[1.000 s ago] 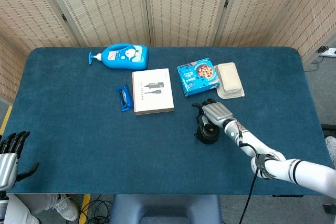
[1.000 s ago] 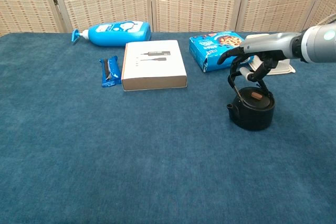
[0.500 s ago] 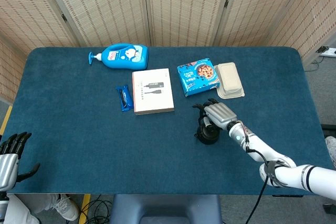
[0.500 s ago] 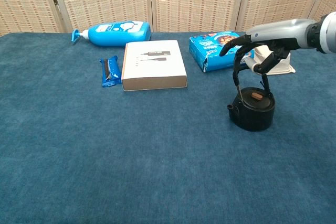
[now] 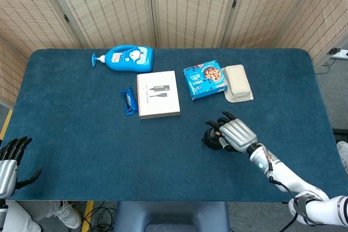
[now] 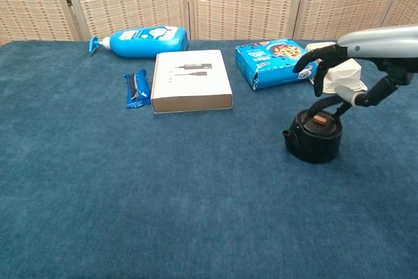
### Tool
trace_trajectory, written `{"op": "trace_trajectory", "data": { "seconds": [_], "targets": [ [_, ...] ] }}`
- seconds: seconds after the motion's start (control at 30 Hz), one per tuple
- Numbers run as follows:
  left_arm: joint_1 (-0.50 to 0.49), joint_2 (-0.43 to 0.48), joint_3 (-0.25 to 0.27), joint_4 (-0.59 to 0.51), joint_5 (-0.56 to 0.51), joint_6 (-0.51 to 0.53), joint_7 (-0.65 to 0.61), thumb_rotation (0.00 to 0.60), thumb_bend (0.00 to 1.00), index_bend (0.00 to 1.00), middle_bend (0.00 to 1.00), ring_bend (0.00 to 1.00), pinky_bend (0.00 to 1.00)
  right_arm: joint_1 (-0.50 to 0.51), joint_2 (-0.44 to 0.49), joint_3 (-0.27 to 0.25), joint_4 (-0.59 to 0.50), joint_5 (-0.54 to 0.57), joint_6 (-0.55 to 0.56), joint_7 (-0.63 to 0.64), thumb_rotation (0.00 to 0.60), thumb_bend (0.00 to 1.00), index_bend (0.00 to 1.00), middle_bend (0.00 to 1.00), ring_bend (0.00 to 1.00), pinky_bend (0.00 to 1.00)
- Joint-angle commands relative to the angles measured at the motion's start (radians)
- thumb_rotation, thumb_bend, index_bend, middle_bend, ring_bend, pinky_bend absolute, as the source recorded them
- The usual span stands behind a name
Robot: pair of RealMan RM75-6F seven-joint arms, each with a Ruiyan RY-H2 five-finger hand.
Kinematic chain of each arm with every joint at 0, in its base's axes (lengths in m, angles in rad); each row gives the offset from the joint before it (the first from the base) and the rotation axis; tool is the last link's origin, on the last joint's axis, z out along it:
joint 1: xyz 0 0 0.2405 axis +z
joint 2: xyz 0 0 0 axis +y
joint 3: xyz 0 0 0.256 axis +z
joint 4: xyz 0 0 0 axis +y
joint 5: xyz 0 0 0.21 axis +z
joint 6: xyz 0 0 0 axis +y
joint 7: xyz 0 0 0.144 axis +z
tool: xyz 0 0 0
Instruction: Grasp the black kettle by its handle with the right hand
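Note:
The black kettle (image 5: 210, 137) (image 6: 315, 138) stands upright on the blue table, right of centre, its spout pointing left. Its handle still arcs up over the lid toward my right hand. My right hand (image 5: 236, 133) (image 6: 343, 73) hovers above and to the right of the kettle with its fingers spread and curved downward, holding nothing. One dark fingertip reaches down close to the lid. In the head view the hand covers the kettle's right side. My left hand (image 5: 8, 162) rests at the lower left corner, off the table, fingers apart and empty.
A blue cookie box (image 6: 271, 62) and a beige container (image 5: 238, 83) lie just behind the kettle. Further left are a white flat box (image 6: 191, 80), a blue snack bar (image 6: 136, 88) and a blue pump bottle (image 6: 145, 39) lying down.
My right hand held the kettle's raised handle, then let go and moved right and back toward me. The handle is still partly raised. The kettle stayed in place.

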Motion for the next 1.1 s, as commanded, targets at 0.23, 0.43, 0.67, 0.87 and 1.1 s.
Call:
{"op": "trace_trajectory", "data": {
  "seconds": [0.23, 0.43, 0.67, 0.87, 1.1],
  "targets": [
    [0.007, -0.002, 0.005, 0.001, 0.008, 0.01, -0.001, 0.6, 0.26, 0.16, 0.12, 0.1, 0.17, -0.121, -0.016, -0.063, -0.034, -0.12, 0.151, -0.03, 0.6, 0.23, 0.08, 0.13, 0.18, 0.0],
    [0.01, 0.003, 0.005, -0.004, 0.015, 0.018, -0.006, 0.6, 0.26, 0.16, 0.12, 0.1, 0.17, -0.162, -0.017, -0.088, -0.051, -0.137, 0.175, -0.057, 0.6, 0.2, 0.08, 0.19, 0.18, 0.0],
    [0.012, 0.001, 0.01, -0.006, 0.023, 0.02, -0.004, 0.6, 0.26, 0.16, 0.12, 0.1, 0.17, -0.176, -0.06, -0.087, 0.012, -0.125, 0.148, -0.033, 0.6, 0.2, 0.15, 0.23, 0.18, 0.0],
    [0.016, 0.001, 0.009, -0.005, 0.017, 0.022, 0.001, 0.6, 0.26, 0.17, 0.13, 0.1, 0.17, -0.181, -0.101, -0.075, 0.064, -0.126, 0.143, -0.034, 0.6, 0.19, 0.22, 0.27, 0.18, 0.0],
    [0.017, -0.001, 0.009, -0.002, 0.015, 0.02, -0.001, 0.6, 0.26, 0.17, 0.12, 0.1, 0.17, -0.183, -0.116, -0.069, 0.078, -0.148, 0.136, -0.023, 0.6, 0.19, 0.28, 0.32, 0.23, 0.0]
  ]
}}
